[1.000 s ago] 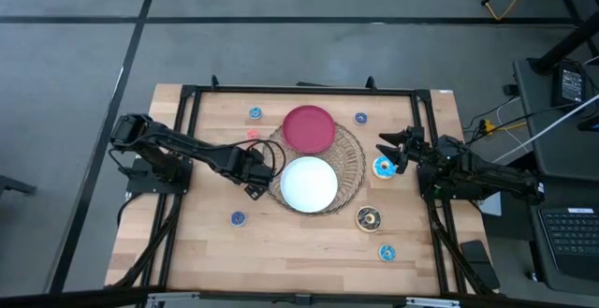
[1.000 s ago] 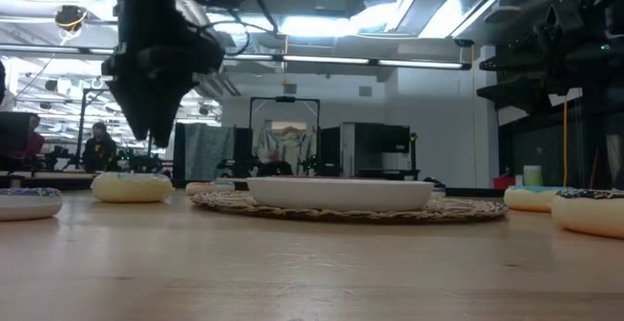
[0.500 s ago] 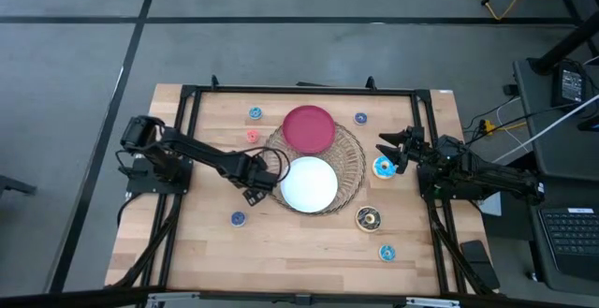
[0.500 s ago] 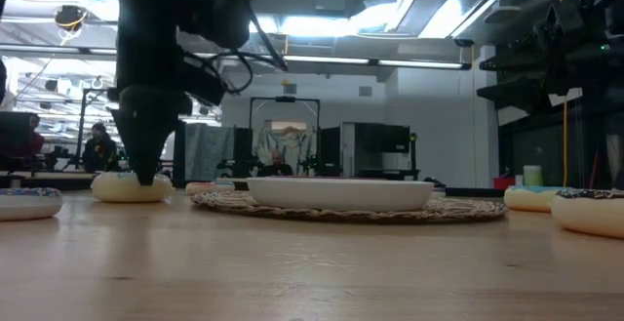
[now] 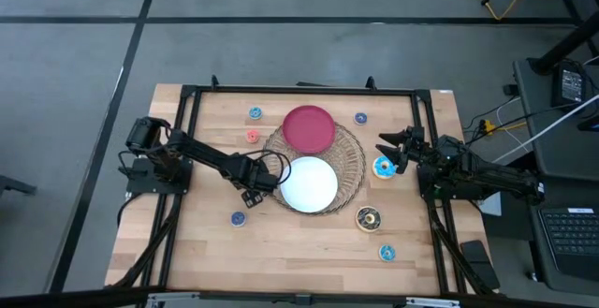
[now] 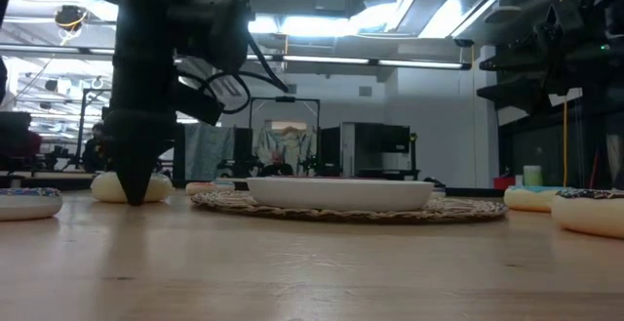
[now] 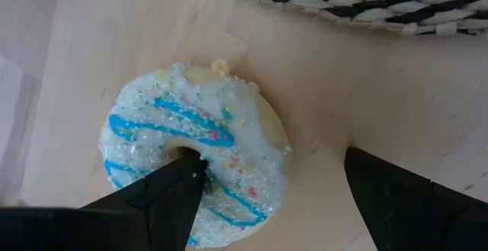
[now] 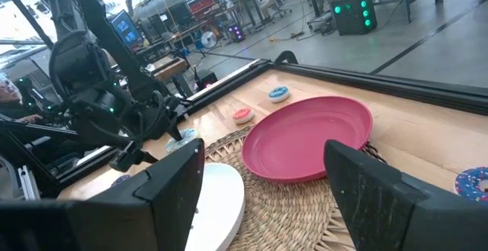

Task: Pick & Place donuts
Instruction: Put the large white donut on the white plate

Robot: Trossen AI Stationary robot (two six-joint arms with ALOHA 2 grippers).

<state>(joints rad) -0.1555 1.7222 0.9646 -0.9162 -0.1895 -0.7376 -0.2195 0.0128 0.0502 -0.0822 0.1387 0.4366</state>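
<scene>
From above, I'm seeing my left gripper (image 5: 259, 189) sitting at the wicker tray's (image 5: 351, 161) edge beside the white plate (image 5: 310, 183); my right gripper (image 5: 387, 150) is waiting, fingers spread, near a blue donut (image 5: 382, 167). At table level, the left gripper is reaching the tabletop. Through the left wrist, spread fingers are straddling a white-sprinkled donut (image 7: 197, 154), one tip in its hole.

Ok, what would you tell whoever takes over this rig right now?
Left tool: open, down at the table, one finger in the hole of the white-sprinkled donut, beside the wicker tray; not gripped yet.
Right tool: open, beside a blue donut.
Done: nothing; red plate and white plate hold no donuts.
Left to do: close, lift, place; then the rest, such as the brown donut.
</scene>
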